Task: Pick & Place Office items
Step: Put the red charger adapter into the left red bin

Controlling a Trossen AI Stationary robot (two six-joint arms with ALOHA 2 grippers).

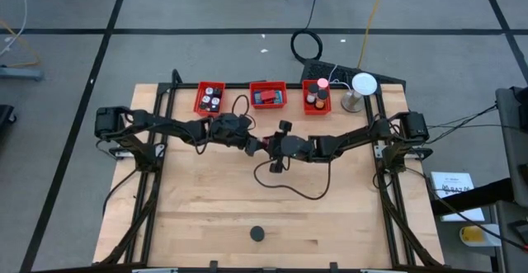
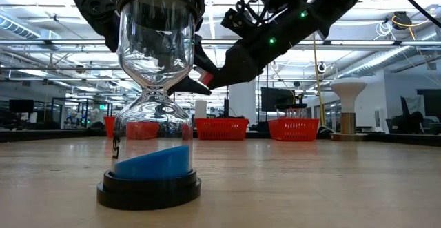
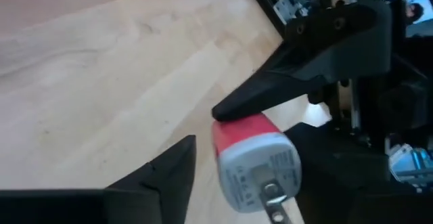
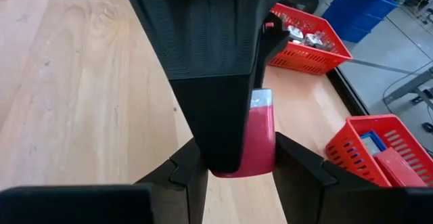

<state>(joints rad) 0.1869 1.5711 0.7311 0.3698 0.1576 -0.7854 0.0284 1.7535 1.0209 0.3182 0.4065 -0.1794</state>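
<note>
A small red item (image 3: pixel 247 132) with a grey-white end face and a metal tab hangs above the middle of the table, between my two grippers. My right gripper (image 4: pixel 237 143) comes from the table's right and is shut on it. My left gripper (image 3: pixel 206 126) comes from the left, rolled to one side and open, with a finger on either side of the item's grey-white end. In the high view they meet around the red item (image 1: pixel 262 147). Other office items lie in the three red bins (image 1: pixel 268 96). My left gripper has one finger (image 3: pixel 226 109) close beside the grey-white end (image 3: pixel 237 122). Its other finger (image 3: pixel 169 173) stands apart from the item. My right gripper pinches the item's red end (image 4: pixel 262 149) between its two fingers, coming from the table's right and slanting a little down. The item is lifted clear of the table, grey-white end toward the left arm.
An hourglass (image 2: pixel 148 118) with blue sand stands near the table's front edge, where it is a black disc (image 1: pixel 258 233) from above. The three red bins line the far edge, beside a white round lamp (image 1: pixel 363 83). A black cable (image 1: pixel 289 189) loops under the grippers.
</note>
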